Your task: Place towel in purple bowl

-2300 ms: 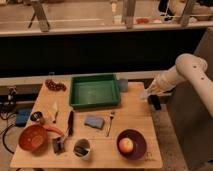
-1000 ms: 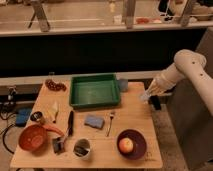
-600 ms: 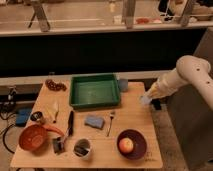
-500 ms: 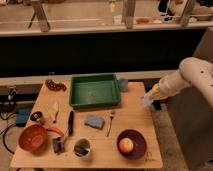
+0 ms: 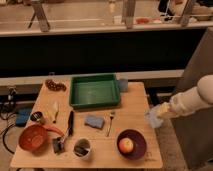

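The purple bowl (image 5: 140, 148) sits at the front right of the wooden table (image 5: 132, 107), with a red-orange fruit (image 5: 126, 144) inside it. My gripper (image 5: 155, 118) is at the end of the white arm coming in from the right. It hangs at the table's right edge, up and to the right of the bowl. It is shut on a pale bluish towel (image 5: 153, 115) that bunches around its tip.
A green tray (image 5: 95, 78) stands at the back middle with a grey cup (image 5: 123, 85) beside it. A blue sponge (image 5: 93, 121), a fork (image 5: 110, 123), a white cup (image 5: 82, 148), an orange bowl (image 5: 33, 138) and a black tool (image 5: 70, 123) lie left of the purple bowl.
The arm has moved up a little and toward the front along the table's right edge, carrying the towel closer to the purple bowl. Things on the table have not moved.
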Tool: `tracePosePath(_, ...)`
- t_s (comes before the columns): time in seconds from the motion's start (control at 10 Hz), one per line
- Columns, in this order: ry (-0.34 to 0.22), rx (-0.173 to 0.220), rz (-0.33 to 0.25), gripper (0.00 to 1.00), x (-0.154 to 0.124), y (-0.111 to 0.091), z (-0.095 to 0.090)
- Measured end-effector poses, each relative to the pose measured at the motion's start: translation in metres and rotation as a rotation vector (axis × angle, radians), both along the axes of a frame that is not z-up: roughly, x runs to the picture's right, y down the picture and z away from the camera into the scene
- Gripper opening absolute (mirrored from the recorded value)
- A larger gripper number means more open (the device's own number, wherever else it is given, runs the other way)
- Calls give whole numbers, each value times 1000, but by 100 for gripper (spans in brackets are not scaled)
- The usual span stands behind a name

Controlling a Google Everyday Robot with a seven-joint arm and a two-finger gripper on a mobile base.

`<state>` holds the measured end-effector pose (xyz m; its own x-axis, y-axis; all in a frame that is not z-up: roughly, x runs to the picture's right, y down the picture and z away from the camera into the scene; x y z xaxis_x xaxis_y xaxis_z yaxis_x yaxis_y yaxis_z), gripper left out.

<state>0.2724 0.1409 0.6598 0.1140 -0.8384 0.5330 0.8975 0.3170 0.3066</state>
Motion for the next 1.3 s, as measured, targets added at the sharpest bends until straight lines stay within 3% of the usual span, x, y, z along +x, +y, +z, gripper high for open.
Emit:
tracePosePath(0.4, -48, 19, -168, 8, -27, 54, -9)
tracePosePath(0.5, -59, 27, -202, 8, -38, 59, -8)
tracePosePath(0.8, -83, 49, -236, 8, -47, 61, -9)
tracePosePath(1.3, -119, 90, -261, 8, -53, 69, -27)
